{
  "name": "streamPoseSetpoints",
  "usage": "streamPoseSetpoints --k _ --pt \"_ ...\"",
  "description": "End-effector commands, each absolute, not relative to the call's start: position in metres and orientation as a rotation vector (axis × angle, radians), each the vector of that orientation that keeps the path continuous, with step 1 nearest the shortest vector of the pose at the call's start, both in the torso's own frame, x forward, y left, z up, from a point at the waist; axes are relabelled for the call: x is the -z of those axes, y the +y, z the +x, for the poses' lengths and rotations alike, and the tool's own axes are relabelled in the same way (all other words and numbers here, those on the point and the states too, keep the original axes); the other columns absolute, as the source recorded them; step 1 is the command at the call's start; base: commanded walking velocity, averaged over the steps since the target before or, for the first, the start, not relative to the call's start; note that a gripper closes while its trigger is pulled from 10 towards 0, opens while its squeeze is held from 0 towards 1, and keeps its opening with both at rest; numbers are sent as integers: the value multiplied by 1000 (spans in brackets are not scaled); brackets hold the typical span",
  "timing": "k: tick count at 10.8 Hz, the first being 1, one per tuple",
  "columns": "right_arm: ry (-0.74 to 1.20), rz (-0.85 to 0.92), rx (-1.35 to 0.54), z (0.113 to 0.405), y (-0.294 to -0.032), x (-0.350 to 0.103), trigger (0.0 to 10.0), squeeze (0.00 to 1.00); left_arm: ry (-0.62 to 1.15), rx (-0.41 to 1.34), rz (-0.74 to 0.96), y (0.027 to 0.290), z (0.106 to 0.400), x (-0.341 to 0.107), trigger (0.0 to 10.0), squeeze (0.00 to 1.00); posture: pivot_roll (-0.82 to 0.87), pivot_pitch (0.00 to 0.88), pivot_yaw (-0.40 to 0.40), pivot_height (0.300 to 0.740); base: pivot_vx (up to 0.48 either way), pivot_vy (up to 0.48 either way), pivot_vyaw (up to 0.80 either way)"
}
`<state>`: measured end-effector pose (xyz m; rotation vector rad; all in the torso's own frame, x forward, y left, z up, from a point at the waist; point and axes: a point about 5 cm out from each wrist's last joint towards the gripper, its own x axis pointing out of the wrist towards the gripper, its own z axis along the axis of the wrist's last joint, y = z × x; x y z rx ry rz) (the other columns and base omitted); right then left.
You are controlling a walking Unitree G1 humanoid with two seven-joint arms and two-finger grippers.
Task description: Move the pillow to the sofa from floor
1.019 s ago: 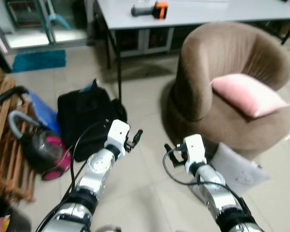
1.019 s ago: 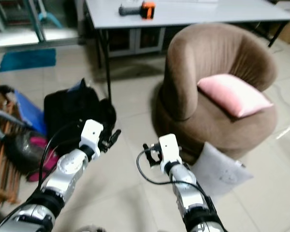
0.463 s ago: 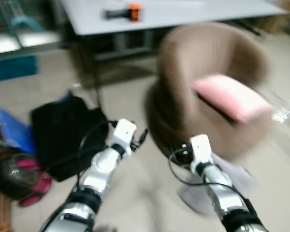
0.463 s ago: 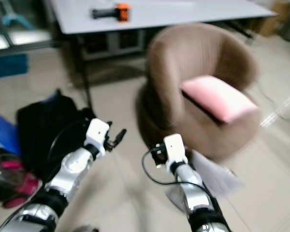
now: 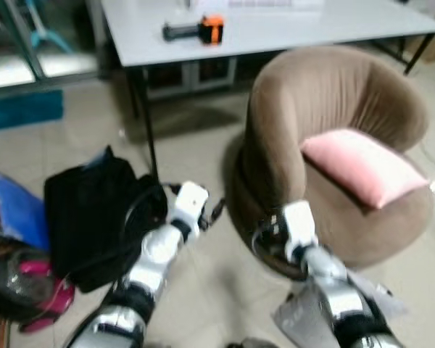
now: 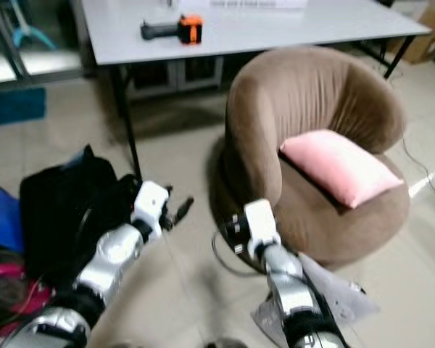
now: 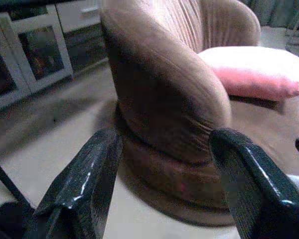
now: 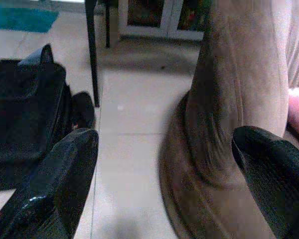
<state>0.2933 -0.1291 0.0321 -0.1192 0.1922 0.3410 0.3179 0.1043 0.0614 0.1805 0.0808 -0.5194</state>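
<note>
The pillow (image 5: pixel 362 168) lies on the seat of the sofa (image 5: pixel 326 101), leaning toward its front edge, but by the look of it the task's thing is the grey one still on the floor. The likely trouble now is a bump: both arms are raised just in front of the sofa's rounded side, and a step forward could drive a claw into the upholstery or nudge the pillow off the seat. The grey pillow on the floor at the sofa's foot could slip underfoot, and the black bag (image 5: pixel 94 206), well to the left of the sofa, lies close to the left arm.

The left claw (image 7: pixel 162 184) is spread wide and holds nothing; the right claw (image 8: pixel 164 184) is likewise open and empty.

The sofa is a round tub shape in brown, ribbed, velvety cloth. The pillow on the seat is pink, soft and plump. The floor is pale glossy tile. Behind the sofa stands a grey surface (image 5: pixel 290 25), smooth and flat, carrying a black and orange tool (image 5: pixel 194 30).
</note>
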Motion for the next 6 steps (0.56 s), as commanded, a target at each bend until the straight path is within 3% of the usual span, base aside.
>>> streamPoseSetpoints --k 1,5,6 --pt "205 -101 -335 293 -127 -32 10000 137 102 507 174 108 314 -56 10000 0 -73 110 -78 740 0 0 0" --pt "187 -91 -312 293 -128 -34 10000 122 99 498 165 111 312 -54 10000 0 -68 106 -78 740 0 0 0" --pt "227 -49 -304 292 -126 -31 10000 137 96 501 160 112 311 -54 10000 0 -67 107 -78 740 0 0 -800"
